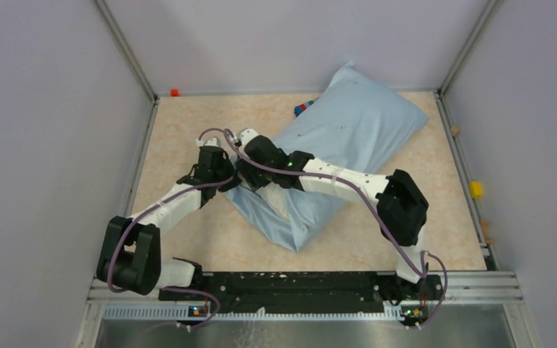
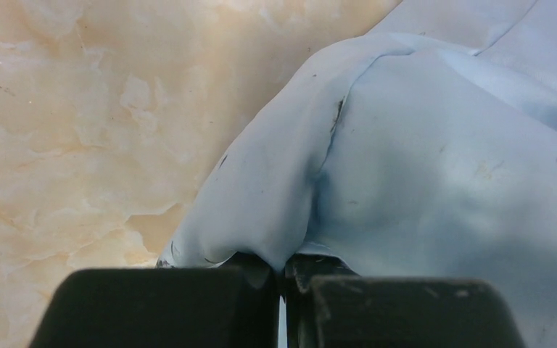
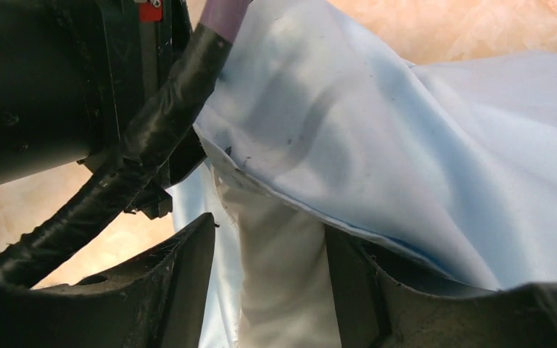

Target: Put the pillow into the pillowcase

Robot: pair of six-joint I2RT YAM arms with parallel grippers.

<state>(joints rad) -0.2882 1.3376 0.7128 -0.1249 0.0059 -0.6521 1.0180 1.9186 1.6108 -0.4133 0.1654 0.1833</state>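
The left hand (image 2: 283, 272) is clenched on a fold at the rim of the pillowcase (image 2: 406, 181), probably to keep its mouth lifted off the counter (image 2: 80, 109). Just to its right, the right hand (image 3: 275, 239) straddles the exposed near end of the pillow (image 3: 279, 290). Whether it squeezes cannot be told. The rest of the pillow appears sheathed already, angled toward the far right.

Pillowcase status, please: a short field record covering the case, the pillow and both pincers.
pillowcase: light blue, bulging, lying diagonally on the table
pillow: seems mostly inside; off-white end shows at the open hem
left pincer: shut on a fold of the pillowcase near the opening
right pincer: open, fingers astride the exposed pillow end
task: not finished
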